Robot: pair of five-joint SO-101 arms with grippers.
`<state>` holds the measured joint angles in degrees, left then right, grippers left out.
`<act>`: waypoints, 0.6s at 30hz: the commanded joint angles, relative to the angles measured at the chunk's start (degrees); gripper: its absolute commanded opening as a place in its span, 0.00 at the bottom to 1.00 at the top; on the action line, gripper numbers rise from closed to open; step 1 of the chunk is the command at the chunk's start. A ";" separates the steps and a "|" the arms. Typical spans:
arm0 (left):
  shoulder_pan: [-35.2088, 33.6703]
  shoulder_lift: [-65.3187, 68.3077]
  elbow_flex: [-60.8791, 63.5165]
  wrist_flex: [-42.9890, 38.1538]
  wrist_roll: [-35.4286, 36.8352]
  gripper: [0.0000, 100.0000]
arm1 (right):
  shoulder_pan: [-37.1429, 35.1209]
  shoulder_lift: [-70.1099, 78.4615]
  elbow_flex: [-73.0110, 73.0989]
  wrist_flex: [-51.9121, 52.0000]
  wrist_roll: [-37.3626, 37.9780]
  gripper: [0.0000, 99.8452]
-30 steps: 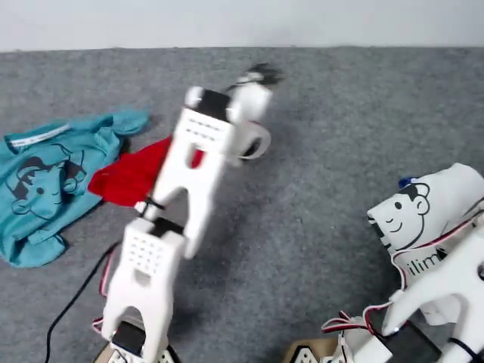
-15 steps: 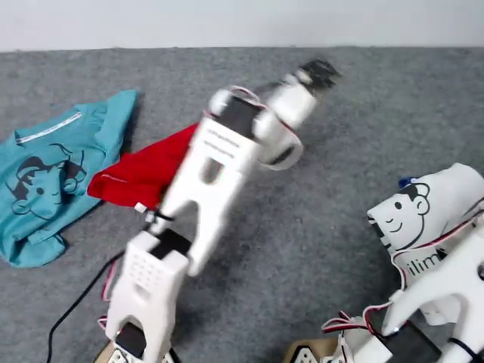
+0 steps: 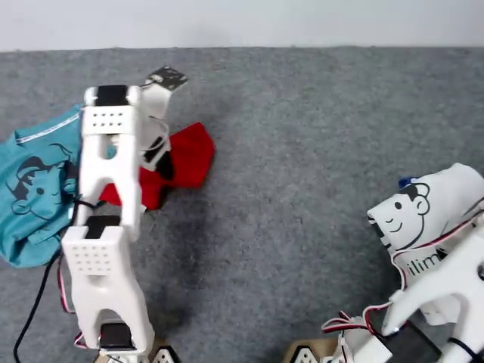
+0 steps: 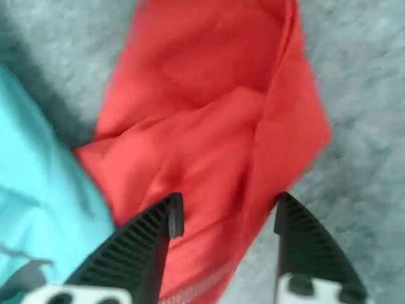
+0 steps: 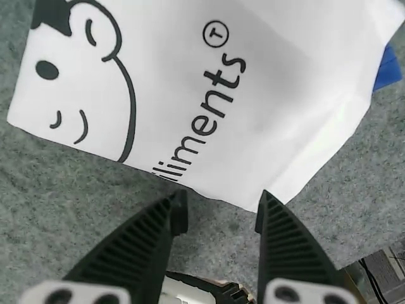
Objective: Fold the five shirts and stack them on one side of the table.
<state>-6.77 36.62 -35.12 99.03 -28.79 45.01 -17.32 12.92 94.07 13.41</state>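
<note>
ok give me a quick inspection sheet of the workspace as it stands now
surface: grey felt-like table cover, flat.
job's things: red shirt crumpled at left, right beside a teal shirt with a cartoon print, unfolded. White shirt with a cartoon face folded at right, a blue fabric edge showing under it.
clutter: nothing seen.
grippers: left gripper open over the red shirt. Right gripper open over the white shirt's edge.
cables: black cable by the left arm's base. Red and white wires at the right arm's base.
surroundings: white wall behind the table.
</note>
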 commanded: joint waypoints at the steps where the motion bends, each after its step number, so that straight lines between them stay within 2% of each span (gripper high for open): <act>1: -1.23 2.64 0.48 -1.76 -2.64 0.21 | -0.75 -0.48 -0.18 -0.04 -0.44 0.18; 7: 5.27 16.26 -1.80 -3.87 -3.25 0.01 | -0.75 -0.48 -0.18 0.13 -0.44 0.18; 13: 13.01 20.13 -19.30 1.58 -2.64 0.01 | -0.75 -0.48 -0.18 0.13 -0.44 0.18; 16: 19.34 15.21 -30.29 1.58 3.25 0.01 | -0.75 -0.48 -0.18 0.13 -0.44 0.18; 18: 25.14 10.90 -36.62 1.49 4.13 0.01 | -0.75 -0.48 -0.18 0.13 -0.44 0.18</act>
<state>9.41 55.69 -60.62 99.56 -26.68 45.01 -17.32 12.92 94.07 13.41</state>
